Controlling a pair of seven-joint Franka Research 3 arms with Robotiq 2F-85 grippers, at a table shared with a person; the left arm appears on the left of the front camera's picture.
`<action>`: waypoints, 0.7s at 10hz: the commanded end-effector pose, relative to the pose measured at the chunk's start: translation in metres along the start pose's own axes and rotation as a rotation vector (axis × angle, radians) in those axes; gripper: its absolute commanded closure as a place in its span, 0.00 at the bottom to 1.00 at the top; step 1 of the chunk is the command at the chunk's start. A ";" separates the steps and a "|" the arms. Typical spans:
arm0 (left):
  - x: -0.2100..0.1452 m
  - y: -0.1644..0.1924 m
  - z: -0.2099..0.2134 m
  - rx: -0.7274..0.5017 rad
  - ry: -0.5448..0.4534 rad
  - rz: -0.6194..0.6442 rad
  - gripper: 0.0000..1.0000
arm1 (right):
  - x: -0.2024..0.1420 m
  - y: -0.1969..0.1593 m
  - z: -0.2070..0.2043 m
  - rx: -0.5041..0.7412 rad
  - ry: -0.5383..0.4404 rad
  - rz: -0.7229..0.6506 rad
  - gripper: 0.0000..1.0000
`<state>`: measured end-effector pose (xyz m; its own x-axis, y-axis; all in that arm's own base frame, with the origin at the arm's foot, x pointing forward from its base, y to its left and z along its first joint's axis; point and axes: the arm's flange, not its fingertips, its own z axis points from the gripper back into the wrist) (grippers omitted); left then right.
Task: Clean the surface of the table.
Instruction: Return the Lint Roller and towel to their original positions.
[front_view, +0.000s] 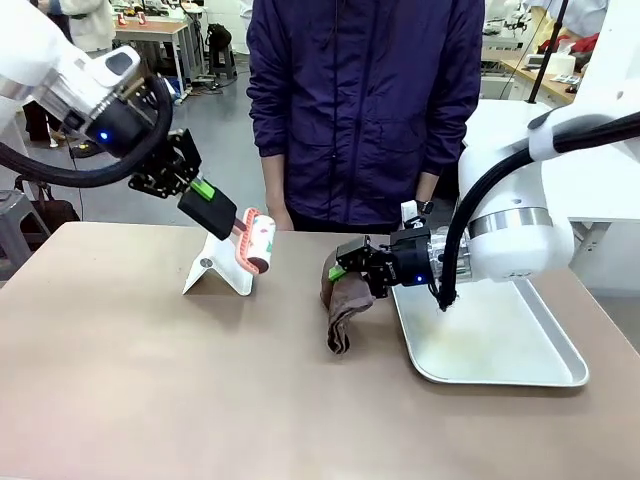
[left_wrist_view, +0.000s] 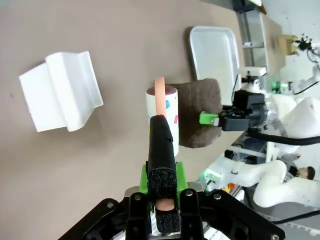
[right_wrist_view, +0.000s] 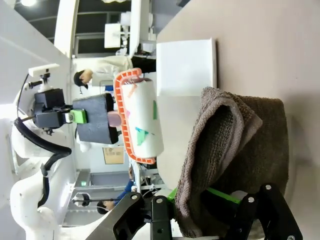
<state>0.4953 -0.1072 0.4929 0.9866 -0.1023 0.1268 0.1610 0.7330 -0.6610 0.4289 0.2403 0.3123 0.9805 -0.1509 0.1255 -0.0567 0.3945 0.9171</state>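
Observation:
My left gripper (front_view: 213, 207) hangs above the tan table (front_view: 150, 380), shut on the handle of a lint roller (front_view: 258, 241) with a salmon frame and a white patterned roll. In the left wrist view the roller (left_wrist_view: 162, 105) sticks out past my fingers (left_wrist_view: 162, 150), clear of the tabletop. My right gripper (front_view: 352, 266) is shut on a brown cloth (front_view: 343, 300), which droops onto the table beside the tray. The right wrist view has the cloth (right_wrist_view: 240, 145) bunched between my jaws, with the roller (right_wrist_view: 142, 120) just beyond it.
A white plastic stand (front_view: 215, 268) sits on the table under the roller. A silver tray (front_view: 500, 345) lies at the right, under my right arm. A person in a dark jacket (front_view: 365, 100) stands at the far edge.

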 end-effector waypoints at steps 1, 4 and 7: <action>0.010 -0.005 0.000 0.006 0.003 0.008 0.78 | 0.014 0.006 0.002 -0.005 -0.033 0.037 1.00; 0.003 0.001 -0.008 0.000 0.015 0.000 0.78 | 0.006 0.000 0.002 0.000 -0.008 0.002 1.00; 0.007 0.001 -0.008 -0.012 0.026 0.002 0.78 | 0.008 -0.002 0.005 0.010 -0.003 0.002 1.00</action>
<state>0.5026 -0.1125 0.4871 0.9872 -0.1188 0.1065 0.1595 0.7251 -0.6699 0.4347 0.2347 0.3128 0.9806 -0.1490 0.1271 -0.0604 0.3869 0.9201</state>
